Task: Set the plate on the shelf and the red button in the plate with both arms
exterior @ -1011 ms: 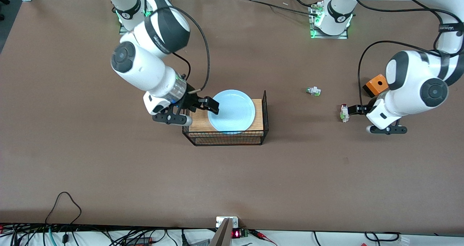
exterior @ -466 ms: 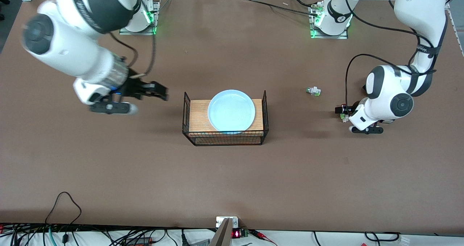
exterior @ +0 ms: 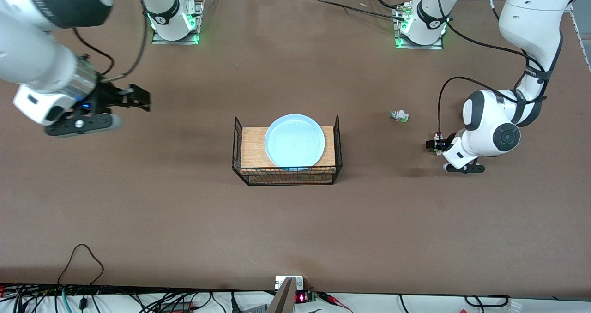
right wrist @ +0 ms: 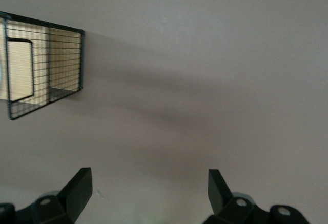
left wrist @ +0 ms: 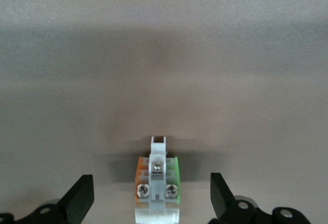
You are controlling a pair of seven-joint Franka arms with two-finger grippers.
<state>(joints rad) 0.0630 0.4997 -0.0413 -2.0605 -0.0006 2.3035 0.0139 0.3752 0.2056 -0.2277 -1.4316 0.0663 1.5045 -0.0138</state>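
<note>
The pale blue plate [exterior: 294, 140] lies flat on a wooden board inside a black wire basket [exterior: 288, 169] at mid-table. My right gripper [exterior: 138, 101] hangs open and empty over bare table toward the right arm's end, well apart from the basket; its own view shows the right gripper [right wrist: 148, 180] with nothing between its fingers. The red button [exterior: 437, 139] sits on the table toward the left arm's end. My left gripper [exterior: 434, 144] is low around it. In the left wrist view the button [left wrist: 157, 183] lies between the open fingers of the left gripper [left wrist: 152, 188], untouched.
A small white part with a green cap [exterior: 399, 116] lies on the table between the basket and the red button, a little farther from the front camera. The basket [right wrist: 46, 70] also shows in the right wrist view. Cables run along the table's near edge.
My right gripper has let go of the plate's rim and swung away toward the right arm's end. My left arm has shifted closer over the red button, fingers still open.
</note>
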